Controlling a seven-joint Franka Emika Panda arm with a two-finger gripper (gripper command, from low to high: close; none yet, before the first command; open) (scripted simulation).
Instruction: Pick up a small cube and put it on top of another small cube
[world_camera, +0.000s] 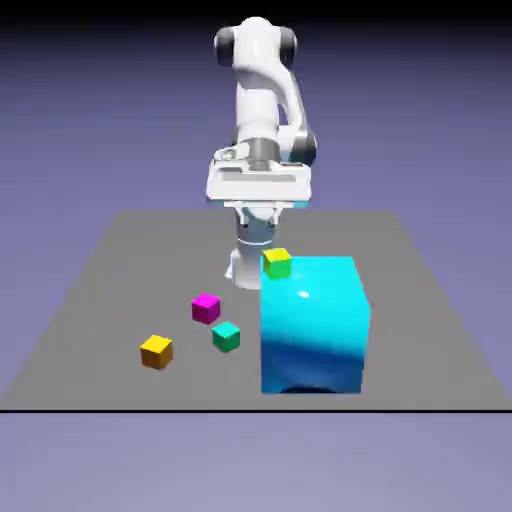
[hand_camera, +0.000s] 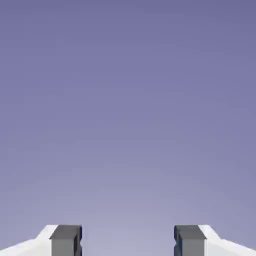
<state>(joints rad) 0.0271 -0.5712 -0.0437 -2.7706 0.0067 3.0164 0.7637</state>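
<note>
Teal cube (world_camera: 226, 336) sits on the table (world_camera: 100, 300), well below and camera-side of the end effector (world_camera: 258, 215), beside the magenta cube (world_camera: 206, 308). End effector wide open, empty. Descent should be centred over teal, clear of magenta; teal cube is the target.

Glossy cyan block (world_camera: 315, 320), matt table (world_camera: 120, 270)

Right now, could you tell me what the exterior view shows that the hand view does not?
Only the exterior view shows the table, the teal-green cube, the orange-yellow cube, the magenta cube, the yellow-green cube and the big cyan block. Only the hand view shows the two grey fingertips set wide apart with nothing between them. Both share the gripper and the plain blue-violet backdrop.
</note>
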